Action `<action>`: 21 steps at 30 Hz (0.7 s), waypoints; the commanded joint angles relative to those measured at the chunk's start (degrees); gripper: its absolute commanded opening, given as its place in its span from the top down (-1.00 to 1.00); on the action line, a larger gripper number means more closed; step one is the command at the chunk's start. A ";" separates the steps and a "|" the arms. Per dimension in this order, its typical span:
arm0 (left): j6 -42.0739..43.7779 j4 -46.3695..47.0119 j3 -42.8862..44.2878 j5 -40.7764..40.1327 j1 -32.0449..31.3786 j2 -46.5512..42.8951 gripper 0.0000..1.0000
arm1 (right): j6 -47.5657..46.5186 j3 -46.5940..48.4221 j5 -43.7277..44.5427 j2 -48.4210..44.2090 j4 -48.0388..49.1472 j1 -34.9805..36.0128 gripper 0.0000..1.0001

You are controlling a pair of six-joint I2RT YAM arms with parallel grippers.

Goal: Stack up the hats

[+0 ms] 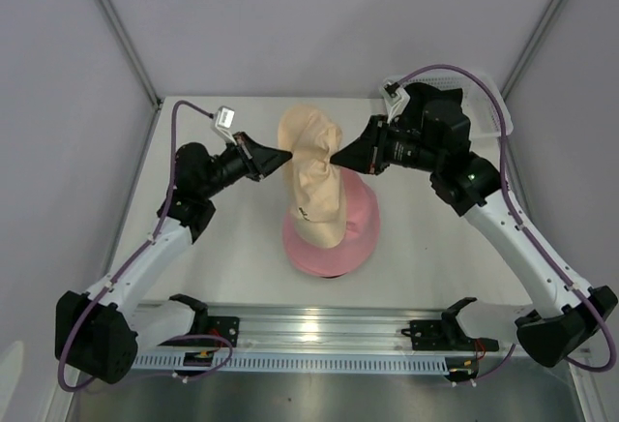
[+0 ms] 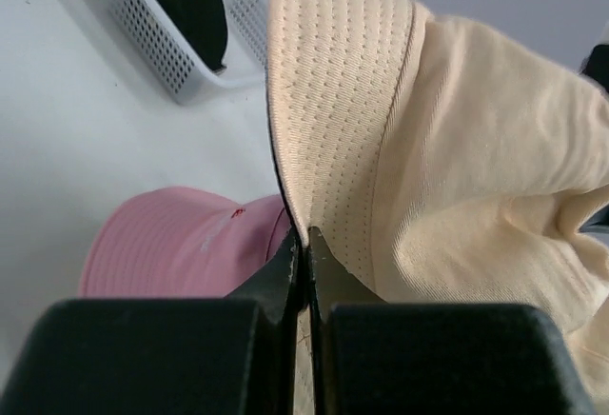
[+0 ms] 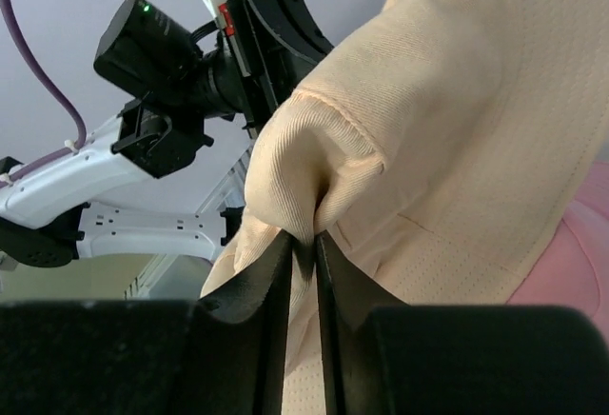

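Near the middle of the table (image 1: 426,267) sits the pink hat (image 1: 360,233). Above it hangs the beige hat (image 1: 311,175), with the left tool (image 1: 286,158) and right tool (image 1: 335,159) each pinched tight on its cloth, close together from either side. Its bottom edge seems to rest on the pink one. Far right, a white basket (image 1: 486,101) holds a black hat (image 2: 186,6), well apart and not obstructing.

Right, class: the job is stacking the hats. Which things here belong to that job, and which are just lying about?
Part of the job:
beige hat, pinched by the left gripper and right gripper
pink hat, on the table below it
black hat, inside the basket

Just lying about:
white basket
table
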 commanded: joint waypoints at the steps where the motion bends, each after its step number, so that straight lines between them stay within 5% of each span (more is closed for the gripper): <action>1: 8.97 -6.22 5.67 8.95 -1.56 2.07 0.99 | -2.22 2.21 2.80 -4.77 -2.17 0.71 0.64; 5: 15.10 -16.38 17.19 10.45 -5.86 4.53 0.99 | -2.83 4.57 7.19 -9.77 -5.33 0.71 0.89; 10: 16.89 -32.13 32.46 8.26 -12.89 8.66 0.99 | -4.77 7.48 16.94 -16.46 -12.98 0.71 0.98; 17: 15.92 -41.10 34.88 -0.16 -15.45 15.26 0.99 | -5.91 -0.24 27.24 -20.69 -19.84 0.71 0.92; 19: 17.40 -43.12 34.09 -3.50 -15.54 15.17 0.99 | -5.48 -3.14 27.68 -20.17 -19.67 0.71 0.68; 21: 18.81 -45.76 33.56 -8.60 -15.54 14.91 0.99 | -5.21 -7.88 27.16 -19.64 -17.75 0.71 0.65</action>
